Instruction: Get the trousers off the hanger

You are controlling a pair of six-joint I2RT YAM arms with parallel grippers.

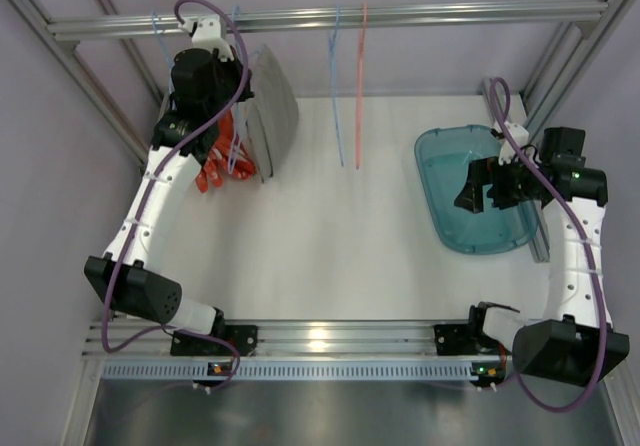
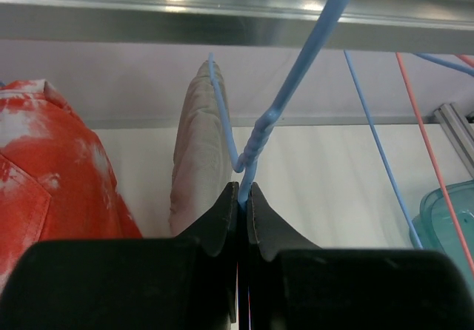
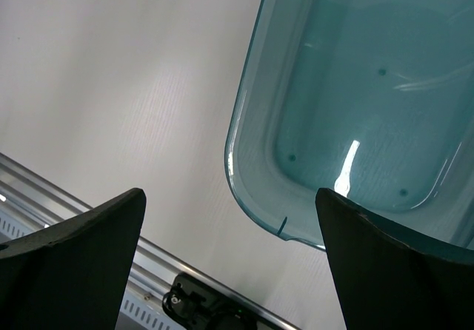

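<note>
Not yet off the blue hanger [image 2: 298, 67]: beige trousers [image 2: 196, 160] folded over it, hanging from the rail [image 1: 330, 14] at its far left. Pinched on that hanger's wire just below the twisted neck, with the left gripper [image 2: 243, 191], jaws pressed together on the wire with no gap showing. Reached high and far from the left base, forearm raised, wrist up near the rail beside the trousers. Just left of the trousers, an orange-red garment [image 2: 44, 167]. Further right along the rail, a bare blue hanger [image 1: 337, 96] and a pink hanger [image 1: 361, 86]. At the right, hovering with the right gripper [image 3: 229, 193] over the edge of a teal tray [image 3: 231, 160], jaws spread wide, holding nothing; elbow bent, forearm angled inward toward the tray.
</note>
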